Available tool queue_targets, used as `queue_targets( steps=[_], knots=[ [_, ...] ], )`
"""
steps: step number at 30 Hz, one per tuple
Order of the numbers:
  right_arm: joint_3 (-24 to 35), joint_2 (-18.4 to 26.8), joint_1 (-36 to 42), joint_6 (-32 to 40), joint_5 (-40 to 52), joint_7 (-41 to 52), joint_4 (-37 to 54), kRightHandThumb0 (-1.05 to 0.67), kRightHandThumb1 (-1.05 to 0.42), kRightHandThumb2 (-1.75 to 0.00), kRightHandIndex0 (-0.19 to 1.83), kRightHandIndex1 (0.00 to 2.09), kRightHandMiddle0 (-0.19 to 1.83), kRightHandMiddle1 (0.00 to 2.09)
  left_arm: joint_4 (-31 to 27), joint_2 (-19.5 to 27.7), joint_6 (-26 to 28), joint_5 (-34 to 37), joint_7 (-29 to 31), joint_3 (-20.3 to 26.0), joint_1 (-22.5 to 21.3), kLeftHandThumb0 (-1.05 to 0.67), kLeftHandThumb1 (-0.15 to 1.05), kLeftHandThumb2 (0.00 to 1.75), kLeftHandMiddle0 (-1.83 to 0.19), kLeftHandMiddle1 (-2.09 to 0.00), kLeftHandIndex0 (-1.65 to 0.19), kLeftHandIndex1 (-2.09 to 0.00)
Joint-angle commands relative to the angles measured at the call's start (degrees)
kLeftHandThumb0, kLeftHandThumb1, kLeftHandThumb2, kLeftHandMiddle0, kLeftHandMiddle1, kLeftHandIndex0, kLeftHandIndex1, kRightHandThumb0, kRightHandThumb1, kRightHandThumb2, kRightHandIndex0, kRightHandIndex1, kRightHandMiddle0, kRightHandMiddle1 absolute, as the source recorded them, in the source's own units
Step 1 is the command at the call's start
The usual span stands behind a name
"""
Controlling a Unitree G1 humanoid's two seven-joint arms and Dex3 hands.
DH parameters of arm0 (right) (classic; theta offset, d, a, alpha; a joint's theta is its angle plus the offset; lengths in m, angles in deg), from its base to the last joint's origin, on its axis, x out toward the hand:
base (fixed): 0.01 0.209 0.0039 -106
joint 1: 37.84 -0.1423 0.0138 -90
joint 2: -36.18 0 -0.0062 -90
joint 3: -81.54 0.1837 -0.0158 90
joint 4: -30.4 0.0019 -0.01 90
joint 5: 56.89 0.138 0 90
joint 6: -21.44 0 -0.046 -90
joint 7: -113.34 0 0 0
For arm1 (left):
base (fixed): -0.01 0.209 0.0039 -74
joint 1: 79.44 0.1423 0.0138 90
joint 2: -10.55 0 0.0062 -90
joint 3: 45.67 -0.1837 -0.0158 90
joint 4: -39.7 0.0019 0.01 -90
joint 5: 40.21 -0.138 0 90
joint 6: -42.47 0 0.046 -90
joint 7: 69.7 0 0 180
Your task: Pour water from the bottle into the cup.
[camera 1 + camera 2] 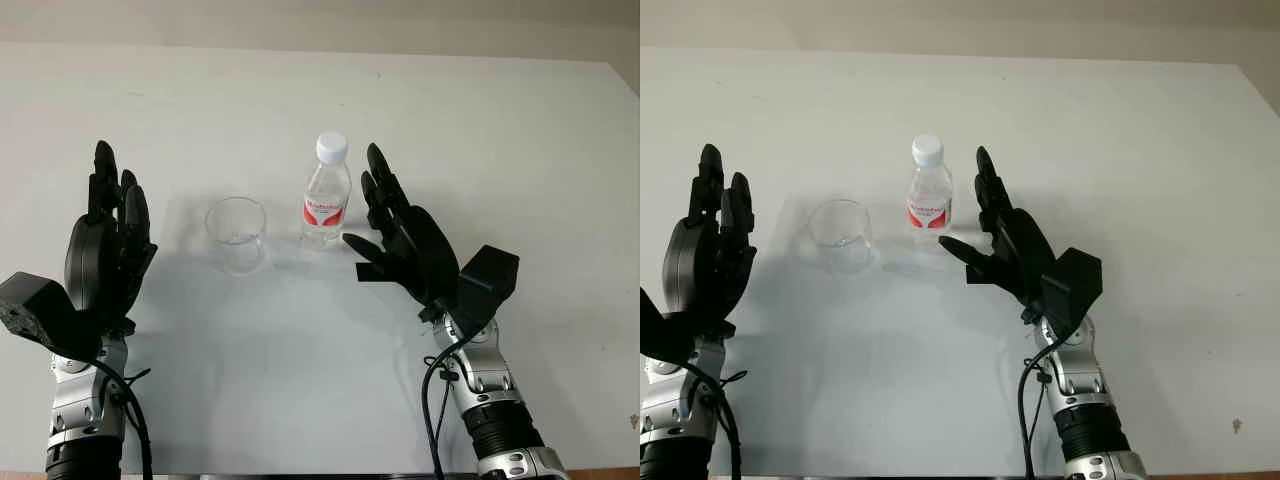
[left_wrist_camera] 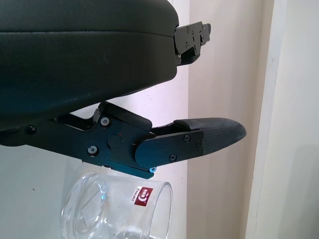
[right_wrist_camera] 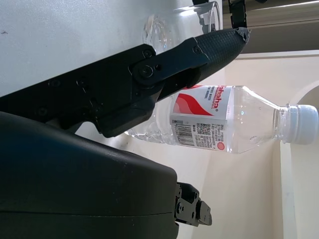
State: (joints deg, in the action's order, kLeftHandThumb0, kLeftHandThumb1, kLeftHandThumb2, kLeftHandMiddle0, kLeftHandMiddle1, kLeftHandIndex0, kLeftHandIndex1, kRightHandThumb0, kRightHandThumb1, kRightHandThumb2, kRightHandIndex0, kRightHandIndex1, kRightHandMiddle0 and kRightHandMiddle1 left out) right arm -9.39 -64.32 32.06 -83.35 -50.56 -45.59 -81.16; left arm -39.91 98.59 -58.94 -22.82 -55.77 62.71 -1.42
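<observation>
While the right hand (image 1: 400, 235) hangs open and holding nothing, the capped bottle (image 1: 327, 192) stands upright just beyond its thumb, not touched. Past that stands the cup (image 1: 236, 232), near the open left hand (image 1: 108, 240); the right wrist view shows the bottle's barcode label.

We see a clear, glossy plastic bottle (image 1: 326, 204) with a matt white cap (image 1: 331, 147) and a printed red-and-white label (image 3: 201, 121). The cup (image 1: 237, 232) is smooth and transparent. The desk (image 1: 300, 350) is matt white. Both hands' fingers (image 2: 209, 137) wear matt black pads.
</observation>
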Motion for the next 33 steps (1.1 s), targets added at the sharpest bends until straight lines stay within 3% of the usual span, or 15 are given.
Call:
queue_targets(
  steps=[1,11,23,33],
  knots=[
    [0.2,0.4,0.9,-0.1,0.4,0.3,1.5,-0.97,-1.0,-0.05,-0.19,0.0,-0.19,0.0,-1.4,-0.3,0.1,0.3,0.0,0.1,1.2,-0.76,1.05,0.56,0.19,0.0,0.19,0.0],
    [0.3,0.9,-1.7,-0.2,-0.2,0.8,-1.7,-0.92,-0.97,-0.05,-0.19,0.0,-0.19,0.0,-0.7,-0.4,0.0,0.0,-0.5,0.0,0.8,-0.75,1.05,0.55,0.19,0.0,0.19,0.0],
    [0.0,-0.5,-16.0,-0.6,-0.9,1.4,-13.8,-0.92,-0.91,-0.04,-0.19,0.0,-0.19,0.0,-0.6,-1.0,-0.4,0.2,-0.8,-0.3,0.4,-0.75,1.05,0.56,0.19,0.0,0.19,0.0],
    [-3.1,-1.0,-21.2,-4.8,-7.3,-1.1,-21.0,-0.98,-0.92,-0.05,-0.19,0.0,-0.19,0.0,-0.4,-0.7,-1.5,0.2,-0.9,0.2,0.5,-0.74,1.05,0.56,0.19,0.0,0.19,0.0]
  ],
)
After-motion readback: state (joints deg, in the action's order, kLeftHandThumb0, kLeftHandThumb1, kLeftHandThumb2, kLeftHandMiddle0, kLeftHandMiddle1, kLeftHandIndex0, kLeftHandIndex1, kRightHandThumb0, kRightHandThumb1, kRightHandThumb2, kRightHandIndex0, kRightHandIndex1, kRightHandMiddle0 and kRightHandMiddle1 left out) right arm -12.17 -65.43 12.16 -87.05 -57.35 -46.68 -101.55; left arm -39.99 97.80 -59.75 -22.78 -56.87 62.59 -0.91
